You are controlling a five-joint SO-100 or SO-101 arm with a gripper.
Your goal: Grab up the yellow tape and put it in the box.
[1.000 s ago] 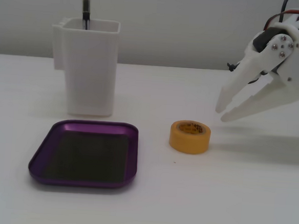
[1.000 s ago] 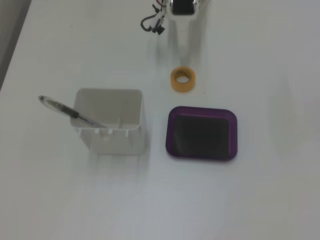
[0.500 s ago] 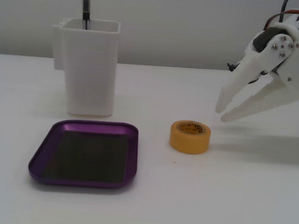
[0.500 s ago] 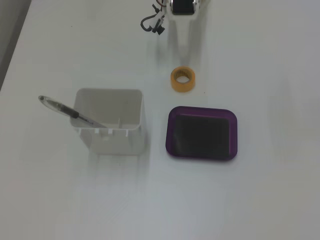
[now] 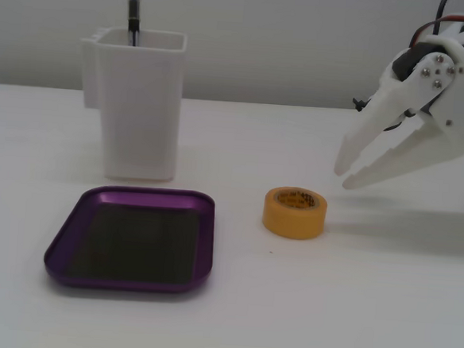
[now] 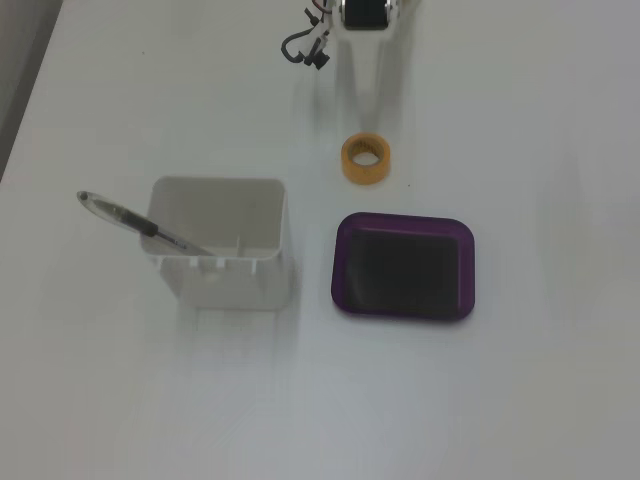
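A: Item one, the pincer (image 5: 342,176). What do we log against the last second?

B: No change. It hangs in the same spot over the bench (image 5: 382,312), up and to the right of the roll in the low fixed view, tips pointing down-left. Its two white fingers are spread a little, with nothing between them.

A: Item two, the yellow tape (image 5: 294,212).

B: Lying flat on the bench, hole upward, printed core showing. It sits just right of the box (image 5: 203,244) in the low view, apart from it and not touching. In the view from above the yellow tape (image 6: 366,160) lies a little above the box (image 6: 341,270), with the arm's base at the top edge. It has not shifted either.

A: Item three, bystanders.

B: One tall white container (image 5: 139,104) behind the box, a pen (image 5: 133,8) standing in it. Untouched.

A: So what do we enter for progress?

B: Nothing gained over the last second. We judge the task at the approach stage: the tape is not yet gripped and the box holds nothing. The pincer must come down and left to straddle the roll before any lift toward the box.
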